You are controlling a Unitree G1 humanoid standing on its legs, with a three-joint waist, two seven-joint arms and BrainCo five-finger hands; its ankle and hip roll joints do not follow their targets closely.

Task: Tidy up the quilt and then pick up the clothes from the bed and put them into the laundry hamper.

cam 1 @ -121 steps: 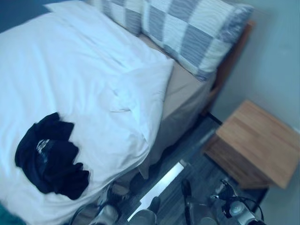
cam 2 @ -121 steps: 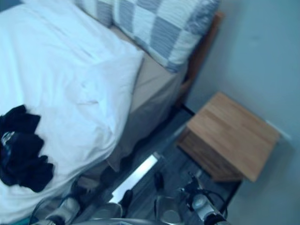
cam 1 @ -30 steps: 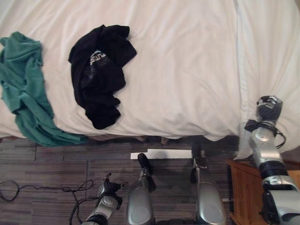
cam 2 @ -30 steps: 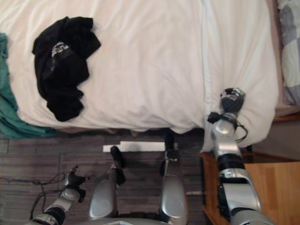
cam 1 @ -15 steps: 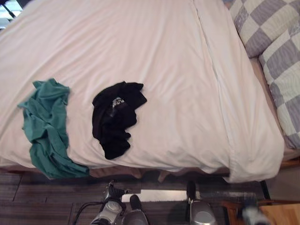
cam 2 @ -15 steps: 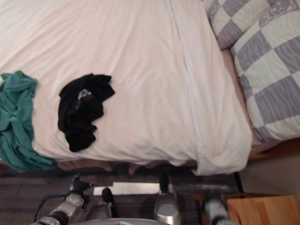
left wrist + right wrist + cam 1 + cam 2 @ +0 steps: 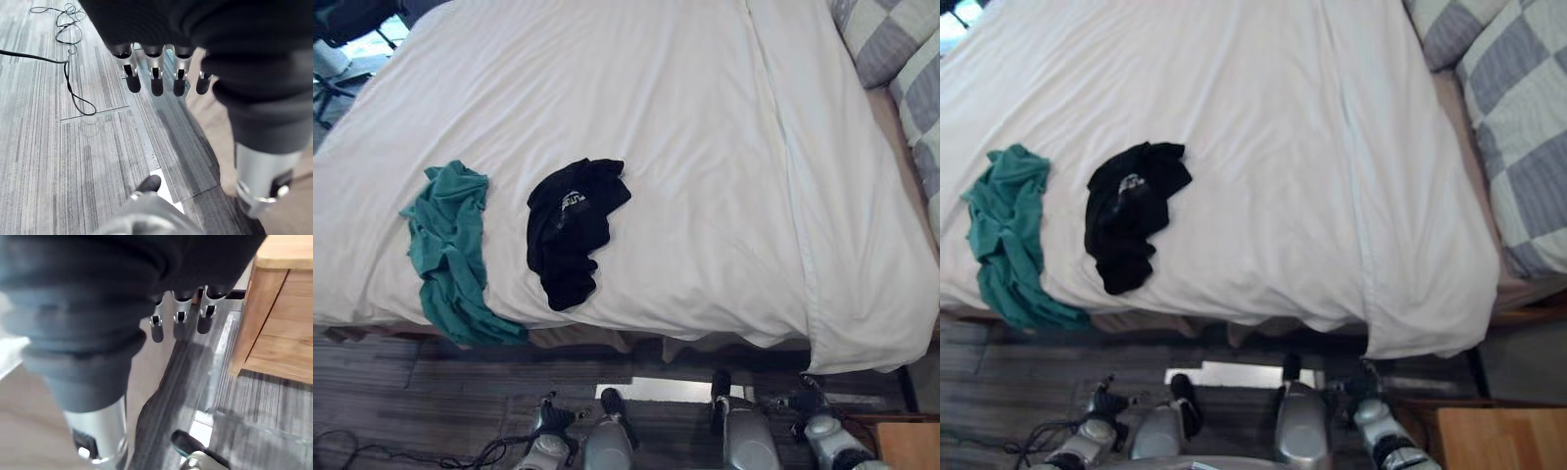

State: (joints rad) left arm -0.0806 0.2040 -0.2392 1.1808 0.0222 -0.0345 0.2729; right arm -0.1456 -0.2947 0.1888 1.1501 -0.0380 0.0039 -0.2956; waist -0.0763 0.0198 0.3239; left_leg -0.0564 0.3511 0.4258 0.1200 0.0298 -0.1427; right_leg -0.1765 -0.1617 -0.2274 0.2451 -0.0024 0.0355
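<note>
bed: white quilt (image 7: 685,147) spread smooth, centre frame
clothes: green garment (image 7: 450,250) left, black garment (image 7: 573,230) beside it
left hand (image 7: 156,73): fingers relaxed, empty, low over floor (image 7: 63,161)
right hand (image 7: 178,316): fingers relaxed, empty, near wooden nightstand (image 7: 279,318)

wide bed (image 7: 886,127) with a tan fitted sheet showing along its right side, covered almost fully by a smooth white quilt (image 7: 636,117) whose near edge hangs over the side. crumpled black t-shirt with a small white print (image 7: 572,230) lies on the quilt near the front edge. crumpled teal green garment (image 7: 450,255) just left of it, apart from it, its lower end draping over the edge. blue-grey and cream checked pillows (image 7: 1518,117) at the right end. dark grey wood-plank floor (image 7: 431,392) below.
</note>
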